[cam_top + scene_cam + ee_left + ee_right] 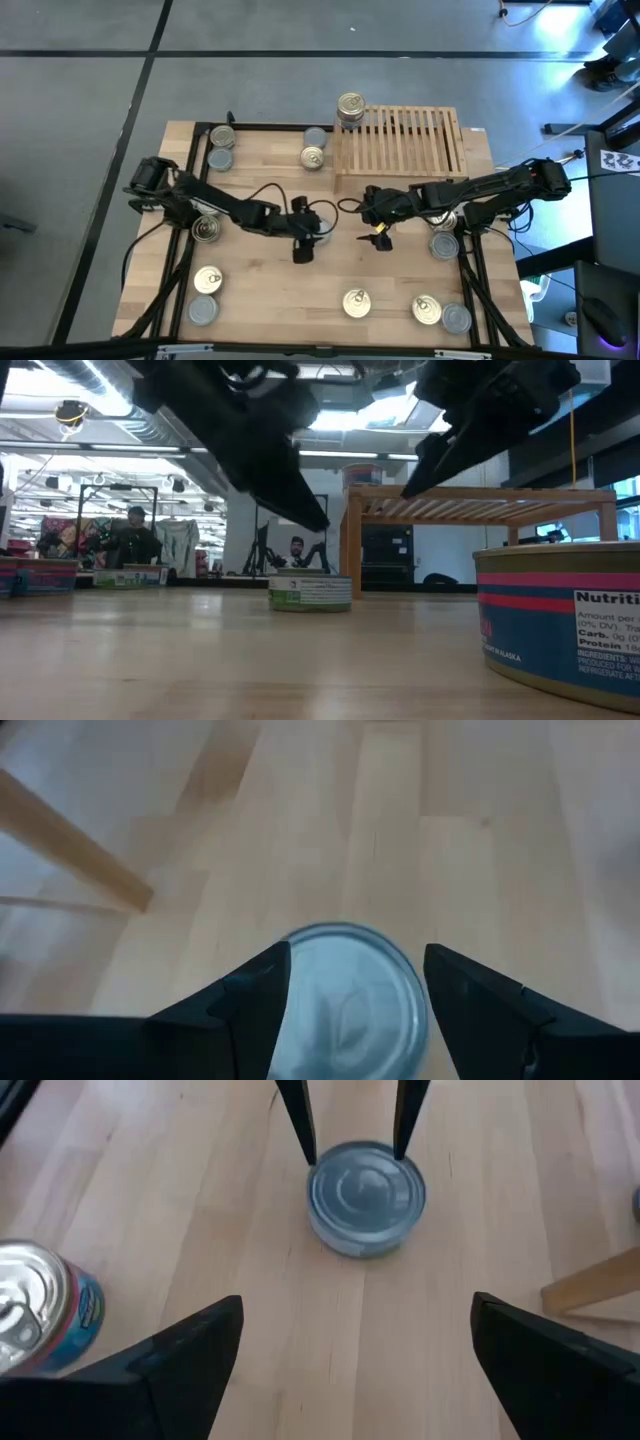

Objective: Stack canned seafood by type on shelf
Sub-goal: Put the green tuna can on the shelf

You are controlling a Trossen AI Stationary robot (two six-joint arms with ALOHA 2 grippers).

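Note:
A silver-topped can (366, 1195) stands on the tabletop near the middle of the table. My left gripper (355, 965) hangs open over it, one finger (299, 1125) on each side of its top; in the low view the fingertips (312, 518) end well above the can (310, 592). My right gripper (356, 1305) is open and holds nothing, facing the left one across that can (372, 228). The slatted shelf (400, 140) stands at the far right on its legs. A stack of cans (350, 108) sits at the shelf's far left corner.
Loose cans lie about the table: far left (221, 147), by the shelf (313, 157), left (207, 228), near left (206, 294), near edge (357, 302) (440, 313), right (443, 243). A blue-labelled can (40, 1315) stands beside my right gripper. A shelf leg (590, 1285) is close.

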